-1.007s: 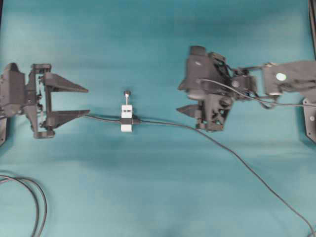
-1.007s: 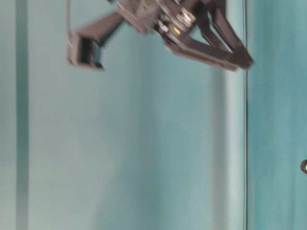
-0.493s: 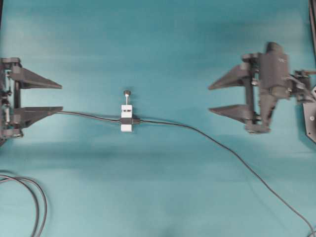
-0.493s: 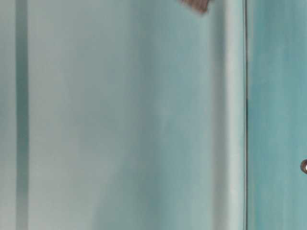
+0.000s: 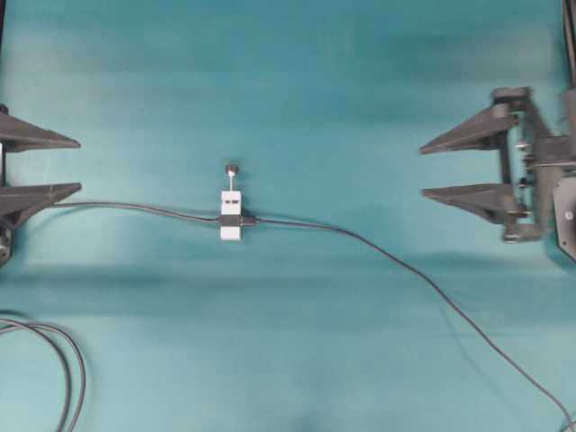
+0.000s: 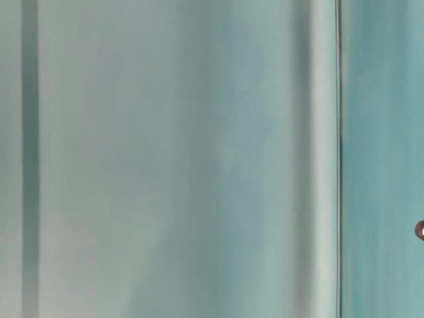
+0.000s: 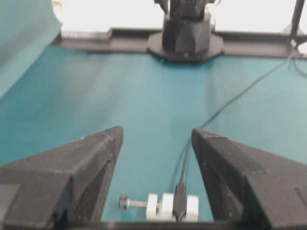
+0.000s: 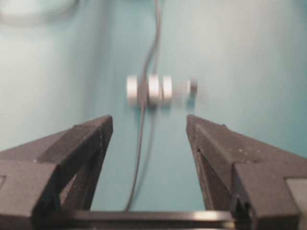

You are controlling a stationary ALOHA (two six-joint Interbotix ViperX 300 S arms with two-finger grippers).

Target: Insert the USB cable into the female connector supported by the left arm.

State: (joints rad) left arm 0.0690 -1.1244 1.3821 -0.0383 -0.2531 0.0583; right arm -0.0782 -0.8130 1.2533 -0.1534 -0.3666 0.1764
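Teal table cover (image 5: 297, 81), looped dark cables (image 5: 63, 369) at its lower-left corner

Open left claw (image 7: 156, 143) frames the female connector (image 7: 171, 207).

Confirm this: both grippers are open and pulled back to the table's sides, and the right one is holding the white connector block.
Not quite. The right gripper holds nothing: the overhead view shows the female connector lying on the teal table midway between the arms, touched by neither. The rest stands: the left gripper and the right are open, pulled back at the table's sides.
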